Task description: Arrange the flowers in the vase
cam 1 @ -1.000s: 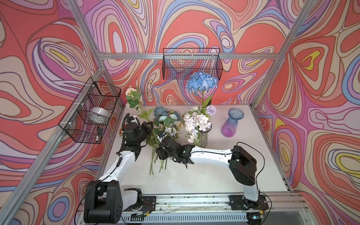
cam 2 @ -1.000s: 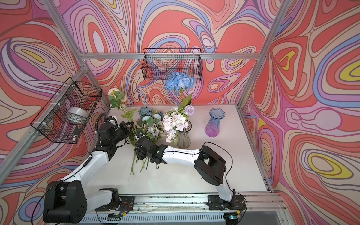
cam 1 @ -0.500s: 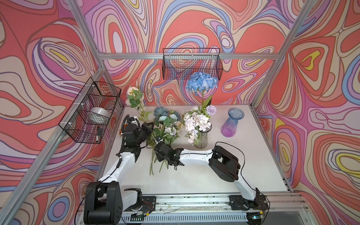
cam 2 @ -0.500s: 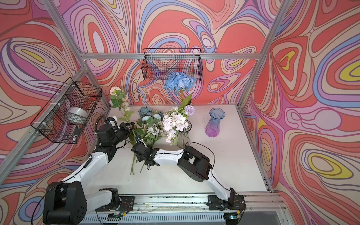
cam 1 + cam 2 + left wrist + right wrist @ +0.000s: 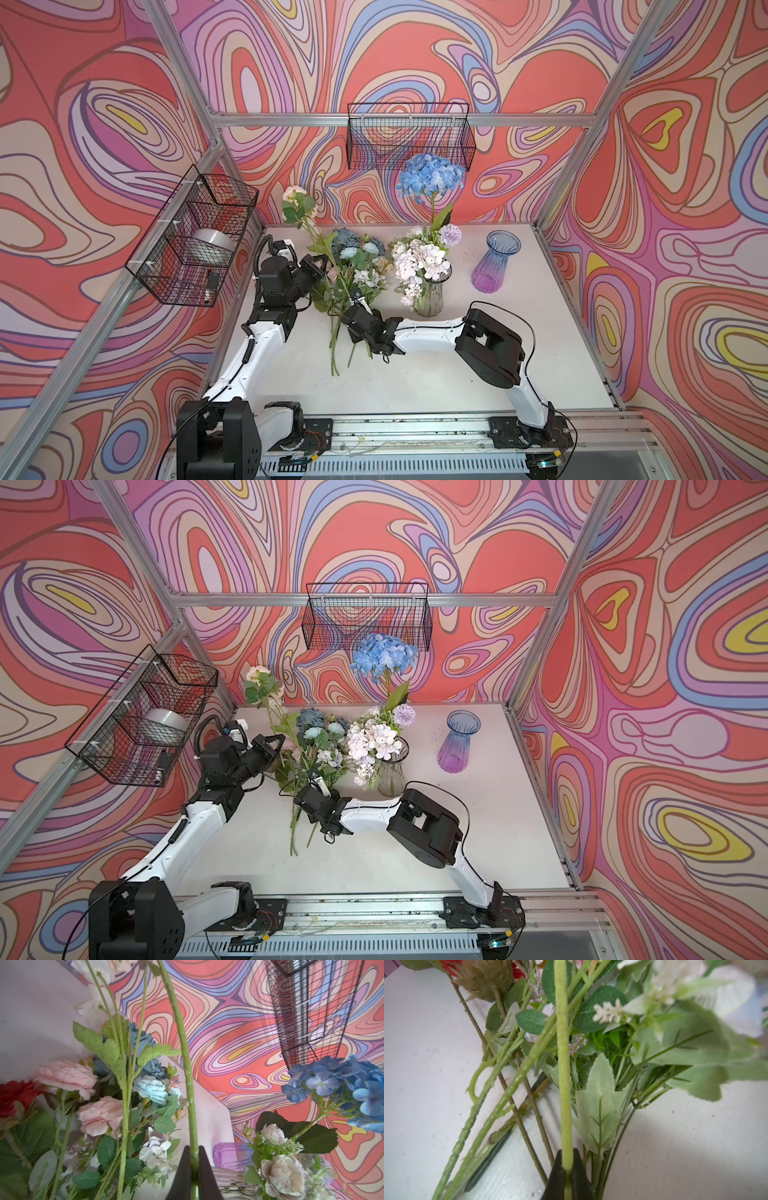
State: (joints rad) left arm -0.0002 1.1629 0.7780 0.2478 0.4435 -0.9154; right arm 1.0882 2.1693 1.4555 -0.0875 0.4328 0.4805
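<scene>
I am clamping my left gripper [image 5: 194, 1169] on one ridged green stem [image 5: 184, 1047] and my right gripper [image 5: 568, 1174] on one fuzzy pale-green stem [image 5: 563, 1043]. The flowers [image 5: 353, 266], blue, aqua and pink, are lying heaped on the table [image 5: 415, 382]; I cannot count them. Two vases are standing: the clear vase [image 5: 430, 301] is holding a blue hydrangea [image 5: 430, 176] and pale blooms, the purple vase [image 5: 494, 266] apart from it.

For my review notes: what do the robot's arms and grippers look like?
The left arm and right arm share white link shells, bulky black joint housings and looping black cables. The left gripper and right gripper have black tapering fingers.
</scene>
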